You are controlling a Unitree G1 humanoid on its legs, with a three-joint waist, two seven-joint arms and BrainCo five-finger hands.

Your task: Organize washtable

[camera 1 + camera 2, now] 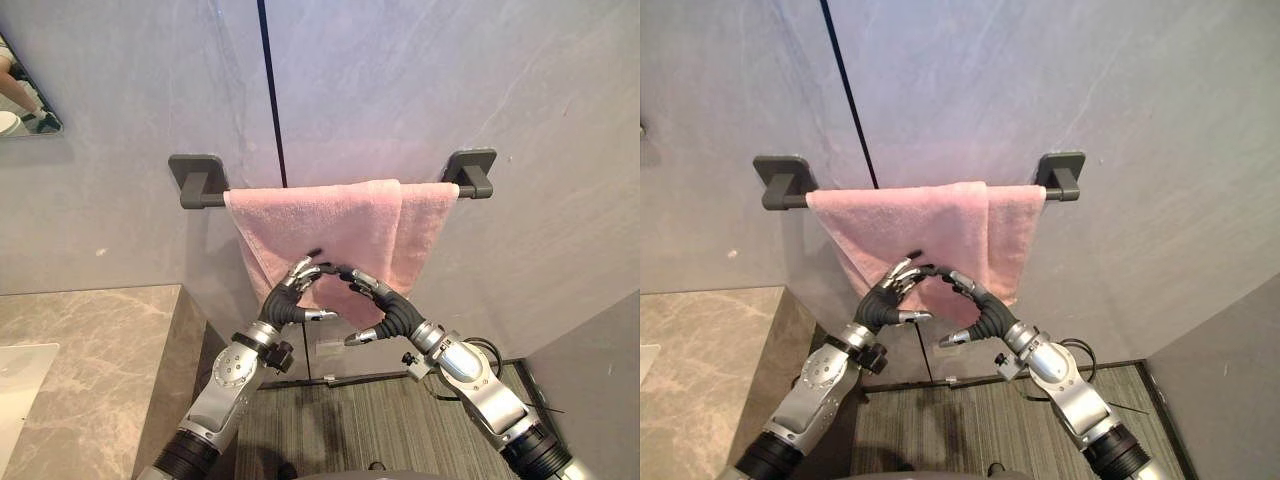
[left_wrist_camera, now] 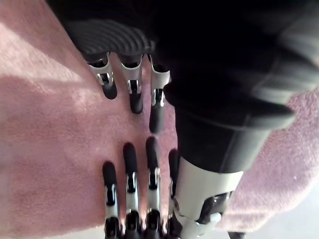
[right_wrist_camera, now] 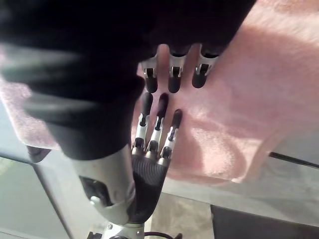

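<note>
The left hand (image 1: 288, 300) is raised with its fingers loosely straight and a little apart. Their dark tips lie flat against the pink towel (image 1: 330, 215) and curl round nothing, and the thumb stands off below. Directly opposite, the right hand (image 1: 392, 310) is posed the same way, fingers relaxed and unclenched on the cloth. Its tips almost meet the left hand's, so the two arch towards each other. The towel hangs above and behind both hands, draped double over a dark towel bar (image 1: 212, 199) fixed to the grey wall (image 1: 450, 80). Below and outward of the left hand lies a marble countertop (image 1: 90, 350).
</note>
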